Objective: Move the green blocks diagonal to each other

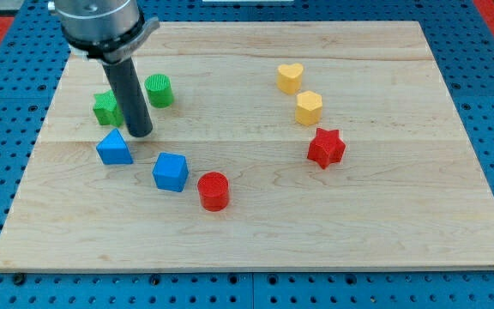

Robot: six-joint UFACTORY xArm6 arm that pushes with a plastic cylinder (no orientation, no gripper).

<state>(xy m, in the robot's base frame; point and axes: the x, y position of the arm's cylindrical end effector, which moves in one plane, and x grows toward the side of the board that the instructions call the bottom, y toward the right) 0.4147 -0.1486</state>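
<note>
At the view's upper left, my tip (141, 135) sits just beside two ridged green blocks: a cylinder (159, 90) and a partly hidden one (105, 108). I carry no jaws. No writing shows.

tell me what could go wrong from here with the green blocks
My tip sits close beside the green star, with the green cylinder just above to the right; a slightly off push could shove both together rather than setting them diagonal. The blue triangle lies just to the lower left of my tip, so a stroke that way would likely knock it. The rod hides part of the star, so contact is hard to judge.
</note>
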